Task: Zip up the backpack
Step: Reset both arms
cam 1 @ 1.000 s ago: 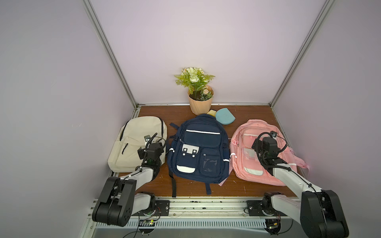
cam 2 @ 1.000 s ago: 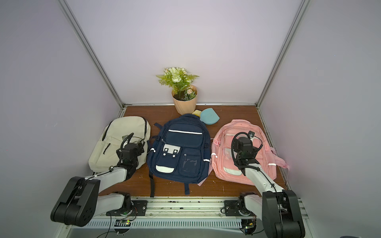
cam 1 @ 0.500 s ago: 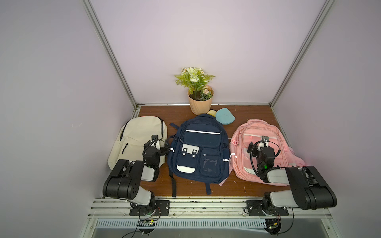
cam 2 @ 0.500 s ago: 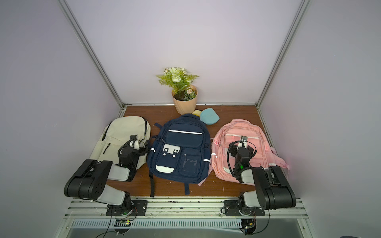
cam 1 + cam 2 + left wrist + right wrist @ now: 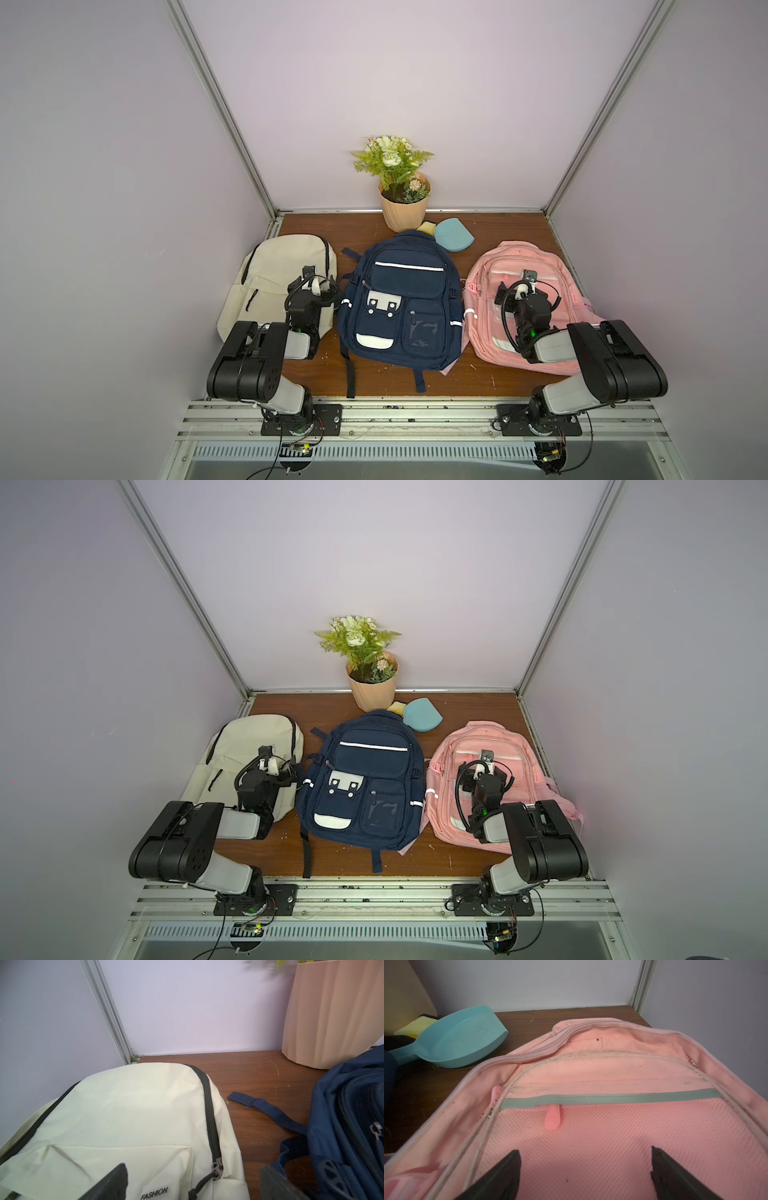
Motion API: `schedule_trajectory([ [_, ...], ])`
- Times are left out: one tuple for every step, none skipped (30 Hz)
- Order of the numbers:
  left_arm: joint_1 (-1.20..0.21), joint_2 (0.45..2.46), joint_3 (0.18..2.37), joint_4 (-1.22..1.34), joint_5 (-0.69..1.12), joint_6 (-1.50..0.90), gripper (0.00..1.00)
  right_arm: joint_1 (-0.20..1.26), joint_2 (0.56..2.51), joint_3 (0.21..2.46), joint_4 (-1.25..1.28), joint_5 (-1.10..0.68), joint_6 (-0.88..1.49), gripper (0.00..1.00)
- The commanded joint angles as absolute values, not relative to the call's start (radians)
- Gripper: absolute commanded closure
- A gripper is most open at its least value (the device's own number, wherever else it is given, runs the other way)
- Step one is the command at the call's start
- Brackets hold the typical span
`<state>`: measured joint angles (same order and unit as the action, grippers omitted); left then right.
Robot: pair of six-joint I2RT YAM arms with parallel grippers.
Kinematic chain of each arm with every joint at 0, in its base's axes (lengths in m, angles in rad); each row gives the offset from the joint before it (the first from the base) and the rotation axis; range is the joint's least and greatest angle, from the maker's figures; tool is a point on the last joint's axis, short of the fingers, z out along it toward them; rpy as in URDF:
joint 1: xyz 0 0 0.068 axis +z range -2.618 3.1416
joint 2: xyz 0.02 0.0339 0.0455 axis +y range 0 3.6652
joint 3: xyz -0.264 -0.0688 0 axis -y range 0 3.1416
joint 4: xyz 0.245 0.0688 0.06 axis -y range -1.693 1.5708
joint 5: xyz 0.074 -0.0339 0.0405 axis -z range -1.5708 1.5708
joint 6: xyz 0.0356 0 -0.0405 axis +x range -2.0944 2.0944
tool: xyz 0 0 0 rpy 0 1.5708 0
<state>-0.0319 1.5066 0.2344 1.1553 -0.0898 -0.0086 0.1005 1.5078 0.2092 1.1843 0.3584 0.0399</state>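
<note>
Three backpacks lie side by side on the wooden table. The pink backpack [image 5: 519, 257] [image 5: 478, 737] is on the right; in the right wrist view its main compartment gapes at the top, showing pink lining [image 5: 612, 1043]. A pink zipper pull [image 5: 496, 1095] sits at the side of that opening. My right gripper [image 5: 585, 1150] [image 5: 521, 286] hovers open over the backpack's mesh front, holding nothing. My left gripper [image 5: 193, 1167] [image 5: 309, 282] stands open over the cream backpack [image 5: 124, 1105] [image 5: 286, 257], near its black zipper slider [image 5: 217, 1167].
A navy backpack [image 5: 403, 299] lies in the middle, its strap [image 5: 259, 1105] trailing toward the cream one. Behind it stand a potted plant [image 5: 404, 208], a teal dish [image 5: 454, 240] and a yellow sponge [image 5: 426, 227]. Lilac walls close in on three sides.
Both arms have folded up, their elbows moving toward the table. The grippers stay open over the same backpacks.
</note>
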Motion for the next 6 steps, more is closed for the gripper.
schedule_trajectory([
  [-0.018,1.512,0.242,1.175,-0.077,-0.007,0.0,0.101,1.509,0.238,1.219,0.347,0.026,0.01],
  [-0.019,1.512,0.242,1.174,-0.077,-0.007,0.0,0.101,1.511,0.237,1.223,0.347,0.026,0.01],
  [-0.019,1.512,0.242,1.174,-0.076,-0.007,0.0,0.103,1.509,0.238,1.221,0.347,0.028,0.01],
  [-0.018,1.512,0.242,1.174,-0.077,-0.008,0.0,0.1,1.509,0.236,1.222,0.346,0.028,0.01],
  [-0.018,1.512,0.242,1.174,-0.077,-0.009,0.0,0.101,1.506,0.231,1.227,0.346,0.026,0.01],
  [-0.018,1.51,0.241,1.174,-0.076,-0.006,0.0,0.101,1.502,0.219,1.247,0.356,0.027,0.01],
])
